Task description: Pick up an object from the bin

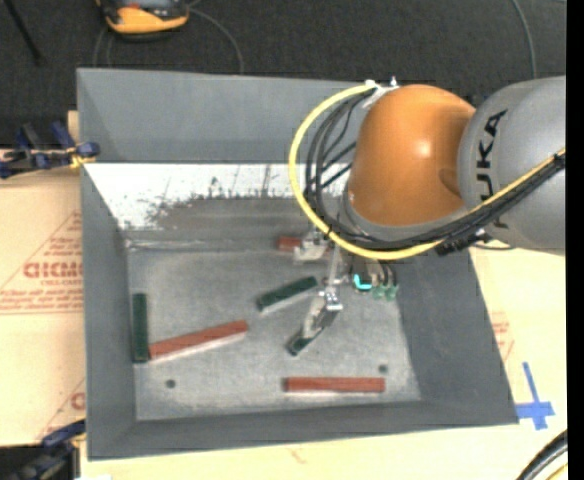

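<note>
My gripper (pixel 324 310) hangs low in the middle of the bin, under the arm's orange cover. Its tip is right above a short dark green piece (pixel 299 344), which lies slanted on the bin floor; whether they touch I cannot tell. Just to the left of the gripper lies a longer green stick (pixel 286 293), tilted up to the right. A small red piece (pixel 290 241) sits near the back wall, partly hidden by the arm.
A red-brown stick (pixel 198 340) lies left of centre, and a green stick (pixel 140 327) stands lengthwise by the left wall. Another red stick (pixel 334 385) lies along the front wall. The arm covers the bin's back right part.
</note>
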{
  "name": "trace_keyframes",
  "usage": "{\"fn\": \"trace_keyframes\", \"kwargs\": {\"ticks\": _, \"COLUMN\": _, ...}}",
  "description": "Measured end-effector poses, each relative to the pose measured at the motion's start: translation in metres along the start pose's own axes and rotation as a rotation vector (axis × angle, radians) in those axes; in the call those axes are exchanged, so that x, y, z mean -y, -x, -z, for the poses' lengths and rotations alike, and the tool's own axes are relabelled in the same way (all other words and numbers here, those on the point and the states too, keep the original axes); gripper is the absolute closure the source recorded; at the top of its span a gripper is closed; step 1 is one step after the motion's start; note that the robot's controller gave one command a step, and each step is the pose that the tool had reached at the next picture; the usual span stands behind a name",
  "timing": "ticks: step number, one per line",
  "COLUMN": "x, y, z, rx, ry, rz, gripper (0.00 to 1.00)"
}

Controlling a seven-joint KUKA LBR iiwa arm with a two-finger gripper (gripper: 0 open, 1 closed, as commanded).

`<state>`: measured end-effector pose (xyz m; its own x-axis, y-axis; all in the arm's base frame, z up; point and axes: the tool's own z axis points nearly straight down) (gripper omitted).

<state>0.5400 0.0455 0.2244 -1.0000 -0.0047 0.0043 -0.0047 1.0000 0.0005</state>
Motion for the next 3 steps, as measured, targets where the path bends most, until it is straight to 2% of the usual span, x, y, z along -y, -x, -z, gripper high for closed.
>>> {"fn": "trace_keyframes", "kwargs": {"ticks": 1, "x": 0.000, "y": 0.001, "z": 0.004, "rx": 0.006, "ry": 0.001, "rz": -0.001, "gripper": 0.00}}
{"fn": "trace_keyframes", "kwargs": {"ticks": 2, "x": -0.005, "y": 0.013, "z": -0.053, "rx": 0.014, "ry": 0.002, "rz": 0.007, "gripper": 0.00}}
{"fn": "trace_keyframes", "kwargs": {"ticks": 3, "x": -0.002, "y": 0.022, "z": -0.113, "rx": 0.012, "ry": 0.002, "rz": -0.084, "gripper": 0.00}}
